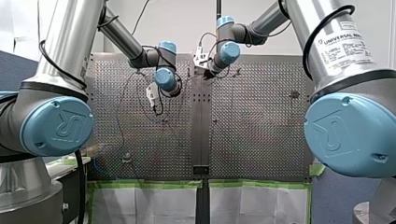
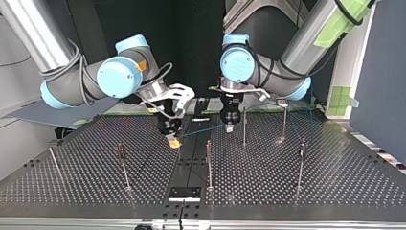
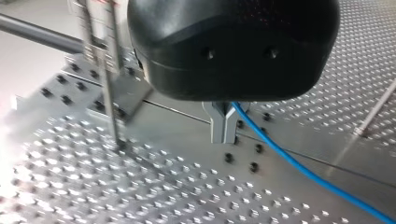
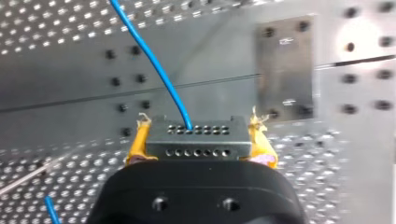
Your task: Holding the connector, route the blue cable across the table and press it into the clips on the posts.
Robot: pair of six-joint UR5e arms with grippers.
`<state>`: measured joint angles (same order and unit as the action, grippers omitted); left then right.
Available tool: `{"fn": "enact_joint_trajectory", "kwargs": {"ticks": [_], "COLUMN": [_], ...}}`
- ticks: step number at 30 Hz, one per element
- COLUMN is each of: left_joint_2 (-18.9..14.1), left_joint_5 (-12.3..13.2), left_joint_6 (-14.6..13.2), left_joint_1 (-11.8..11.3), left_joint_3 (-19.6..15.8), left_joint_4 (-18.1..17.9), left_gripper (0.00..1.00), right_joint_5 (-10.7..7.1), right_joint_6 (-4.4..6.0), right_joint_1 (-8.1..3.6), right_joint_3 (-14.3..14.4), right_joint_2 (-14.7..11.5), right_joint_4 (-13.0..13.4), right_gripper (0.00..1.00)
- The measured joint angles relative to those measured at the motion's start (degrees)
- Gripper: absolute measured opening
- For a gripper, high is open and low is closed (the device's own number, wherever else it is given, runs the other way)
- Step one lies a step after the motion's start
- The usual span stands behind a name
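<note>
- Two grippers are seen over the perforated counter [image 2: 335, 182], near its middle seam, at the far side in the top view.
- One grey connector [image 4: 196, 137] is clamped between the yellow pads [image 4: 138, 142] of my right gripper [image 4: 196, 140]; it is held just above the counter.
- One blue cable [image 2: 203, 129] is plugged into the connector's upper row of holes and is stretched across the seam to my left gripper [image 3: 223, 127].
- The metal fingers [image 3: 218, 128] of my left gripper are pressed together, and the cable is pinched at their root; from there it is trailed away over the counter.
- Five upright posts [image 2: 209, 165] are counted in the top view: three in a nearer row and two further back, just beside my left gripper. None is touched by the cable.
- One thin slanted rod [image 2: 53, 160] is seen at that view's left.
- One black plate [image 2: 184, 193] is fixed at the seam's near end.
</note>
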<state>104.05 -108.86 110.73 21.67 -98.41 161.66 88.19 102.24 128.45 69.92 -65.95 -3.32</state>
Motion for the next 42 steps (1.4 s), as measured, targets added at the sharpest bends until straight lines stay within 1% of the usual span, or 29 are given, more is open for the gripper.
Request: {"fn": "enact_joint_trajectory", "kwargs": {"ticks": [4, 7, 11, 15, 18, 25, 31, 36, 39, 42], "left_joint_2": [-2.13, -3.62, -5.63, -6.47, -6.30, -3.88, -3.45, -3.25, -2.53, -1.25], "left_joint_5": [0.07, 0.42, 1.13, 2.09, 3.34, 6.77, 8.56, 9.84, 10.58, 10.85], "left_joint_6": [0.17, 0.45, 0.77, 1.09, 1.69, 1.90, 1.80, 1.77, 1.63, 0.93], "left_joint_1": [-0.06, -0.13, -0.37, -0.72, -1.19, -2.34, -3.55, -4.33, -4.70, -4.88], "left_joint_3": [-0.08, -0.08, -0.07, 0.03, 0.15, 0.82, 2.79, 4.54, 5.44, 6.57], "left_joint_4": [0.19, -0.19, -0.81, -1.94, -3.02, -3.61, -3.54, -3.06, -2.48, -1.53], "left_gripper": [0.00, 0.00, 0.00, 0.00, 0.00, 0.00, 0.00, 0.00, 0.00, 0.00], "right_joint_5": [-0.98, -1.19, -1.60, -1.98, -2.28, -3.74, -4.79, -5.82, -6.42, -7.03], "right_joint_6": [0.07, 0.09, 0.21, 0.53, 0.82, 1.20, 1.22, 1.22, 1.22, 1.24], "right_joint_1": [-0.05, -0.07, -0.12, -0.15, -0.27, -0.96, -1.60, -2.19, -2.78, -3.39], "right_joint_3": [0.01, 0.00, 0.00, 0.00, 0.00, -0.02, -0.01, -0.09, -0.21, -0.65], "right_joint_2": [-1.98, -3.23, -3.94, -4.04, -4.01, -3.33, -2.01, -1.53, -1.33, -1.00], "right_joint_4": [-0.70, -1.17, -1.55, -1.65, -1.64, -1.49, -1.26, -1.00, -0.84, -0.75], "right_gripper": [0.00, 0.00, 0.00, 0.00, 0.00, 0.00, 0.00, 0.00, 0.00, 0.00]}}
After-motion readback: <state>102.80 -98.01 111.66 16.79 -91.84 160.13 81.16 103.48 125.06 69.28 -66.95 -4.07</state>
